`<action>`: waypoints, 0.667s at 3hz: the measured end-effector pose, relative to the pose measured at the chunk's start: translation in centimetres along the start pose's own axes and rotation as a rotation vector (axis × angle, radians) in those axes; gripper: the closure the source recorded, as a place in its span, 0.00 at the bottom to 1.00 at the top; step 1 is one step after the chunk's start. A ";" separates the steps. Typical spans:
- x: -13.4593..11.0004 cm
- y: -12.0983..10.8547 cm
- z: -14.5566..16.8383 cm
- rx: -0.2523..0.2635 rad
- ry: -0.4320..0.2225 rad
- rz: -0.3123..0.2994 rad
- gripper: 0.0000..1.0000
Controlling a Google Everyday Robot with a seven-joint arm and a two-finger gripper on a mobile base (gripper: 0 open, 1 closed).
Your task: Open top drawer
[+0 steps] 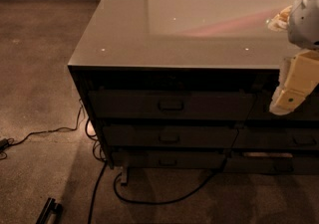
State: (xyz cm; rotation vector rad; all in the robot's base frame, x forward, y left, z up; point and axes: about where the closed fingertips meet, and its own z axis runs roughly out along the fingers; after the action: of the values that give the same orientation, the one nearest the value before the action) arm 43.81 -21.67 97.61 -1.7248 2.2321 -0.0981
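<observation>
The top drawer [169,104] is a wide dark grey-brown front under the counter edge, with a small rectangular handle [171,104] at its centre. It looks closed, flush with the cabinet face. Two narrower drawers [168,136] sit below it. My gripper [291,91] hangs at the right edge of the view, cream coloured, in front of the cabinet and to the right of the top drawer, well apart from the handle.
The cabinet has a glossy grey top [114,29] with a lighter inset panel. A right-hand drawer stack [299,141] sits beside the left one. Black cables [164,199] trail over the bare floor below. A dark object [47,211] lies on the floor at lower left.
</observation>
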 end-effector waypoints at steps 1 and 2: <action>0.0 0.0 0.0 0.000 0.000 0.000 0.00; -0.1 0.0 1.2 -0.004 -0.038 -0.009 0.00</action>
State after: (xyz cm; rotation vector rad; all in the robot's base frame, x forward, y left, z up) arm 44.24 -21.39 96.47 -1.7246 2.1996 -0.0624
